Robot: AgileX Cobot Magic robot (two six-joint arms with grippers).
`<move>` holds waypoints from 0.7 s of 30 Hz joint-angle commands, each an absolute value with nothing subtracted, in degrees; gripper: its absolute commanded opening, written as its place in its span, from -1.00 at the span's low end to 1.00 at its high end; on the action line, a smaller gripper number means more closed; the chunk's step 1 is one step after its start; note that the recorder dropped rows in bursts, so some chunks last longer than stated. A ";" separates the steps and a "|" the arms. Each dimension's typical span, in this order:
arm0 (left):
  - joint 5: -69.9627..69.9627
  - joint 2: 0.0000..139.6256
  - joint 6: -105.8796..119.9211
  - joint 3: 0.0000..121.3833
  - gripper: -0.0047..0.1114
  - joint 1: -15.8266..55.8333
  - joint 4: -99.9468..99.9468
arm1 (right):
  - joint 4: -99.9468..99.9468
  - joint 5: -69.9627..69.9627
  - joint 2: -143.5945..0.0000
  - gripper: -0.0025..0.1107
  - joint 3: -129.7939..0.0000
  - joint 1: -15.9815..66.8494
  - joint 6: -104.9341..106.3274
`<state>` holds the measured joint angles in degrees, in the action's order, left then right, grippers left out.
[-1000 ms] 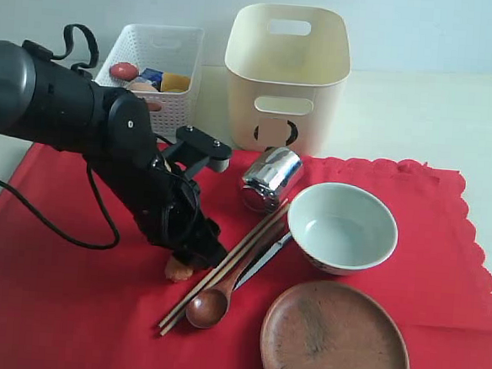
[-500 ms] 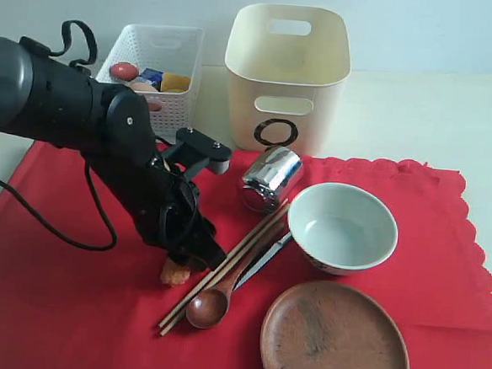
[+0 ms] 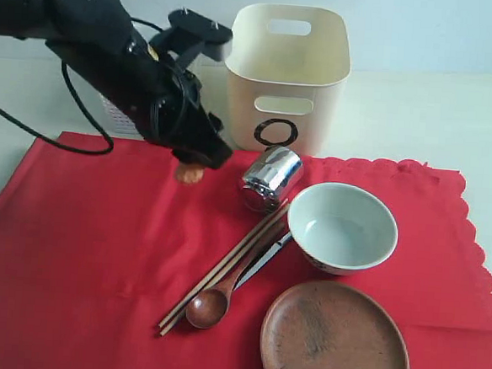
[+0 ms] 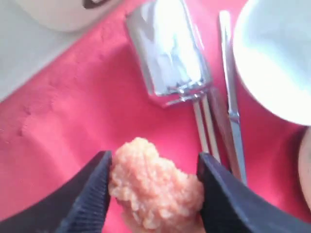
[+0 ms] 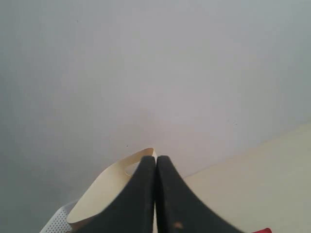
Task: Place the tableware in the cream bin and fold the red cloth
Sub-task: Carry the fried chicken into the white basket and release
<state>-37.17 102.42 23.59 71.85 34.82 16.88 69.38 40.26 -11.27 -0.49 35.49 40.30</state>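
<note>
My left gripper point(image 3: 191, 169) is shut on a pale fried nugget point(image 3: 189, 175) and holds it in the air above the back of the red cloth point(image 3: 72, 257), just left of the cream bin point(image 3: 285, 103). In the left wrist view the nugget point(image 4: 155, 187) is squeezed between both fingers point(image 4: 90, 194). On the cloth lie a tipped steel cup point(image 3: 271, 179), a white bowl point(image 3: 342, 227), a brown plate point(image 3: 335, 338), a wooden spoon point(image 3: 208, 308), chopsticks point(image 3: 223, 267) and a slim metal utensil point(image 3: 266, 258). My right gripper point(image 5: 156, 162) is shut and empty, away from the table.
The white lattice basket point(image 3: 115, 118) stands behind my left arm, mostly hidden by it. The cream bin's rim point(image 5: 112, 187) and a corner of the basket point(image 5: 56, 223) show past the right fingers. Bare pale table lies right of the bin.
My left gripper closed on the nugget beside the chopsticks, lifted it off the cloth and carried it back toward the bins. The right gripper has not moved.
</note>
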 commanded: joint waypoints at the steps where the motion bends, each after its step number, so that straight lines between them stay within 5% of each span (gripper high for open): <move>1: -34.18 101.57 23.29 75.50 -0.92 30.03 16.11 | 68.84 40.45 -11.13 -0.96 -0.31 35.34 40.47; 9: -14.26 103.25 23.29 75.91 -0.92 22.09 16.91 | 68.84 40.45 -11.13 -0.96 -0.31 35.34 40.47; 21: 10.99 114.31 23.18 75.91 -0.92 21.13 16.91 | 68.84 40.45 -11.13 -0.96 -0.31 35.34 40.47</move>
<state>4.88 111.82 23.59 75.38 21.29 16.48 69.38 40.26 -11.27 -0.49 35.49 40.30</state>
